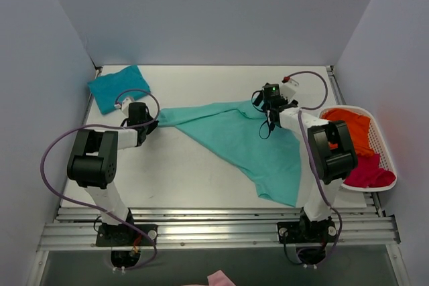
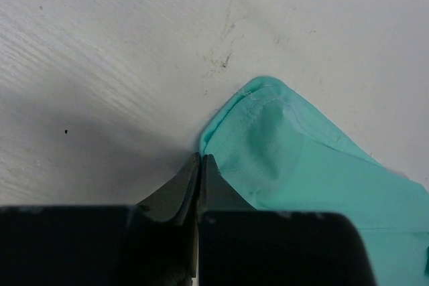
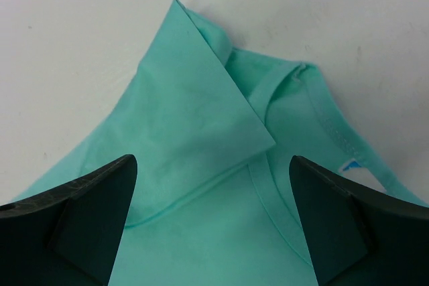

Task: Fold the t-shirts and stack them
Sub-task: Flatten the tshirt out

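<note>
The mint-green t-shirt [image 1: 248,142] lies spread across the middle of the table, drawn to a point at its left end. My left gripper [image 1: 153,124] sits at that point. In the left wrist view its jaws [image 2: 200,160] are closed, with the shirt's hemmed corner [image 2: 281,145] at the fingertips and running off to the right. My right gripper [image 1: 270,115] is open over the shirt's neck end. In the right wrist view [image 3: 213,185] it straddles a folded flap [image 3: 194,112] and the collar [image 3: 295,98], near the white label [image 3: 354,167]. A darker teal t-shirt [image 1: 117,88] lies folded at the back left.
A white basket [image 1: 383,149] at the right edge holds an orange shirt [image 1: 352,128] and a magenta one [image 1: 367,173]. Walls close in the table on the left, back and right. A metal rail [image 1: 214,222] runs along the near edge.
</note>
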